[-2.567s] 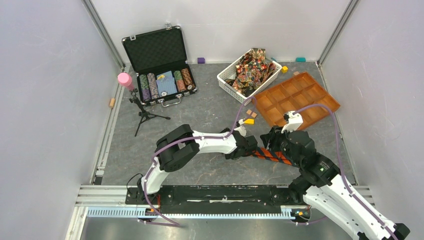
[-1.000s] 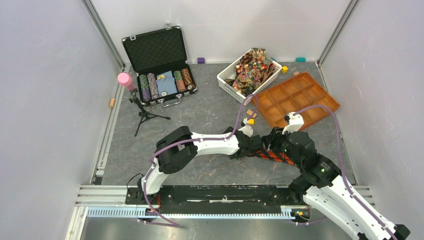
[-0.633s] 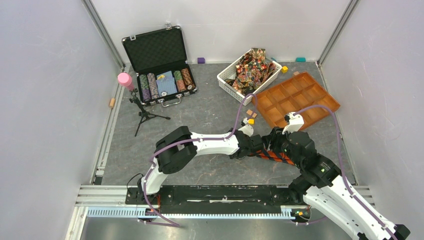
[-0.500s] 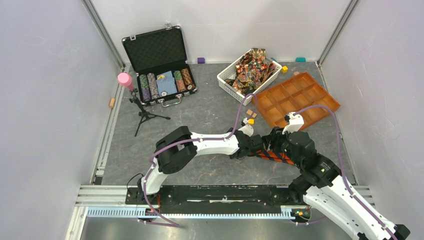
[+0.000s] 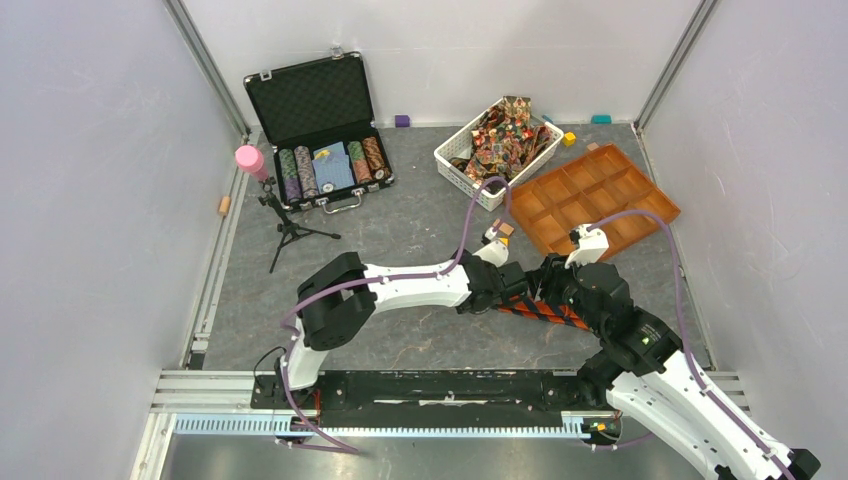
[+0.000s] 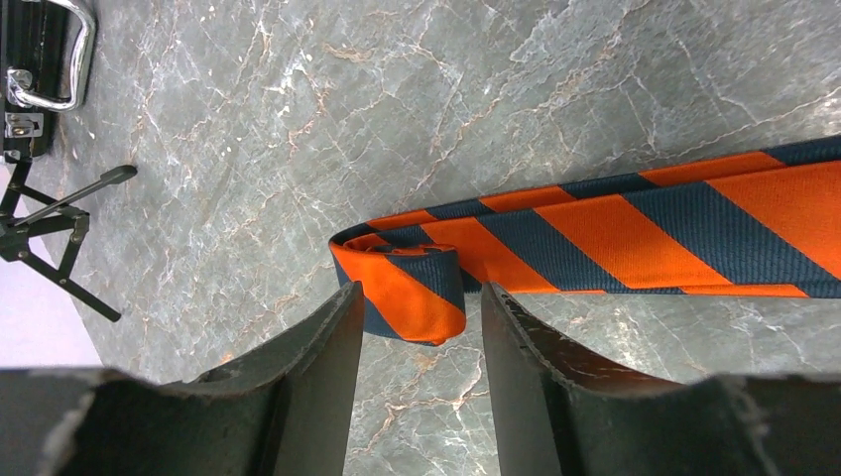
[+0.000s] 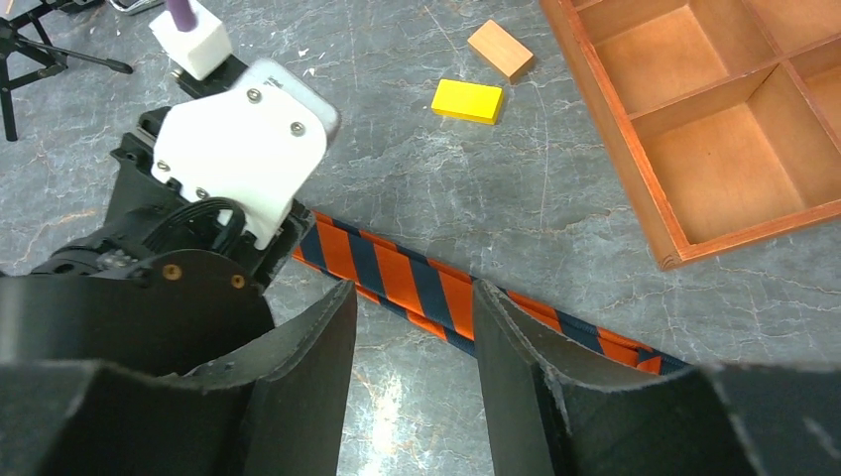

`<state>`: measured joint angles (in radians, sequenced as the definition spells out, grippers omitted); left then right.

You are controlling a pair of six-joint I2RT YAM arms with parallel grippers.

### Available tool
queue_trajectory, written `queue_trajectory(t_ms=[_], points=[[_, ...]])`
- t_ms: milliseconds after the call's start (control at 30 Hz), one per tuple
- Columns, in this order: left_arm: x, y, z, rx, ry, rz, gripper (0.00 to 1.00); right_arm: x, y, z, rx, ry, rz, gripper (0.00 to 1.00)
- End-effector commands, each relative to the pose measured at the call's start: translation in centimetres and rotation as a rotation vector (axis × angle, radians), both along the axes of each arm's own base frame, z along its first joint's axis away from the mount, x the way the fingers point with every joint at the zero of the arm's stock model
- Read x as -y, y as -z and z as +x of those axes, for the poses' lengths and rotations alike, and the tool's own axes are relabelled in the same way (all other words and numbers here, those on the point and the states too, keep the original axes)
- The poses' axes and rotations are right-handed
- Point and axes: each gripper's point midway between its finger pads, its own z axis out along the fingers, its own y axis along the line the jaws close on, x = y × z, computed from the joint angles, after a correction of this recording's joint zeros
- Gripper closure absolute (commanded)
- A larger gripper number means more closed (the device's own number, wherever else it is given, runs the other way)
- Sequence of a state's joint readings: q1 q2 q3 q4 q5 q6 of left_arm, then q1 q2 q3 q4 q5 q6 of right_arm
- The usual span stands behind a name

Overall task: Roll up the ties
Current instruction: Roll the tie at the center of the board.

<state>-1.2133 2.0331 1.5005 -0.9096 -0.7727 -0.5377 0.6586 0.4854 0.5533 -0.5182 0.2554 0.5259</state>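
My left claw is released, its fingers parted on either side of the rolled end of the orange-and-dark-blue striped fabric tie. The rest of it stretches across the grey marbled desk. My right claw hangs unclenched above the tie's middle. The multicolour patterned ties are heaped in the white plastic basket.
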Motion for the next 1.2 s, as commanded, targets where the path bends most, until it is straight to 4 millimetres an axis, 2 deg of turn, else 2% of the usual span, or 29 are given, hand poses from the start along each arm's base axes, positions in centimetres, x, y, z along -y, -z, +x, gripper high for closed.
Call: queue_trajectory(t_ms=[0, 167, 300, 467, 533, 667, 833, 1033, 1100, 1167], points=[[1.3, -2.6, -0.1, 0.033, -0.023, -0.127, 0.46, 0.4, -2.6, 0.5, 0.059, 0.034, 0.034, 0.47], [1.4, -3.7, -0.2, 0.041, -0.026, -0.162, 0.47, 0.6, -2.7, 0.6, 0.062, 0.053, 0.041, 0.47], [1.4, -6.2, -0.4, 0.062, -0.016, -0.266, 0.48, 0.4, -2.2, 0.7, 0.045, 0.052, 0.04, 0.47], [0.5, -9.8, -0.6, 0.106, -0.011, -0.39, 0.48, -1.5, -1.3, 0.9, 0.017, -0.009, 0.076, 0.47], [-0.1, -10.3, -0.6, 0.112, -0.008, -0.436, 0.48, -2.9, -0.9, 0.9, 0.004, -0.058, 0.109, 0.48], [-1.5, -9.3, -0.3, 0.053, -0.038, -0.588, 0.48, -6.5, 0.2, 1.0, -0.02, -0.195, 0.194, 0.52], [-5.1, -8.4, -0.2, 0.017, -0.12, -0.758, 0.48, -11.2, 0.5, 1.0, -0.01, -0.372, 0.341, 0.62], [-9.6, -6.6, -0.6, -0.028, -0.235, -0.868, 0.52, -15.9, -0.5, 1.9, 0.019, -0.503, 0.518, 0.94], [-10.6, -6.1, -0.8, -0.033, -0.262, -0.883, 0.54, -17.7, 0.3, 2.3, -0.017, -0.532, 0.547, 0.99], [-11.4, -5.6, -1.0, -0.034, -0.284, -0.89, 0.57, -19.2, 0.8, 2.7, -0.055, -0.551, 0.583, 1.0]])
